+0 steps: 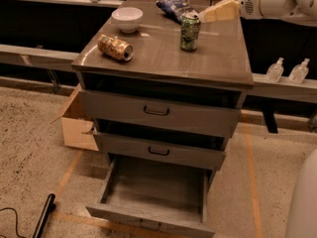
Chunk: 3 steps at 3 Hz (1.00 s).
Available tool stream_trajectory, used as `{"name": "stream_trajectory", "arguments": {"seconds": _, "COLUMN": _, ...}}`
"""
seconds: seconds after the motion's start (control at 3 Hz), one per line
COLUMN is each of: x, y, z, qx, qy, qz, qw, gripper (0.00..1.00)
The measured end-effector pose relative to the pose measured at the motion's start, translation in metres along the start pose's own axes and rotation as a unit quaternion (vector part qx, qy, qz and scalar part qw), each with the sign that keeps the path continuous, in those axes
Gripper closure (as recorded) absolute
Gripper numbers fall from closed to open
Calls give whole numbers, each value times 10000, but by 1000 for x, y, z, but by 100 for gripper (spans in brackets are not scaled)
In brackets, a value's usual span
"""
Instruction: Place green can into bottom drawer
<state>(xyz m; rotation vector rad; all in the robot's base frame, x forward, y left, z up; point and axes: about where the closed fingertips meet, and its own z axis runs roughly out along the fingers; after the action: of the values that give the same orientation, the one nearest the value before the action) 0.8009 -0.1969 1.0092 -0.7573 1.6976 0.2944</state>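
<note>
green can (pixel 190 30) upright on cabinet top (pixel 163 58), gripper (pixel 208 14) just beside it, grip state unclear, bottom drawer (pixel 153 190) open

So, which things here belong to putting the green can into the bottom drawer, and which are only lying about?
For the job: green can, upright on the cabinet top; bottom drawer, pulled open; claw, near the can, grip state unclear.
Lying about: gold can on its side, white bowl, blue bag, cardboard box, two bottles.
</note>
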Motion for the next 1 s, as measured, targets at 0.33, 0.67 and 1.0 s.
{"name": "stream_trajectory", "arguments": {"seconds": 0.33, "x": 18, "y": 16, "z": 7, "qx": -101, "qy": 112, "qz": 250, "qw": 9996, "gripper": 0}}
{"name": "stream_trajectory", "arguments": {"seconds": 0.67, "x": 36, "y": 31, "z": 20, "qx": -234, "qy": 153, "qz": 440, "qw": 9986, "gripper": 0}}
{"name": "stream_trajectory", "arguments": {"seconds": 1.0, "x": 58, "y": 43, "z": 42, "qx": -329, "qy": 145, "qz": 600, "qw": 9975, "gripper": 0}}
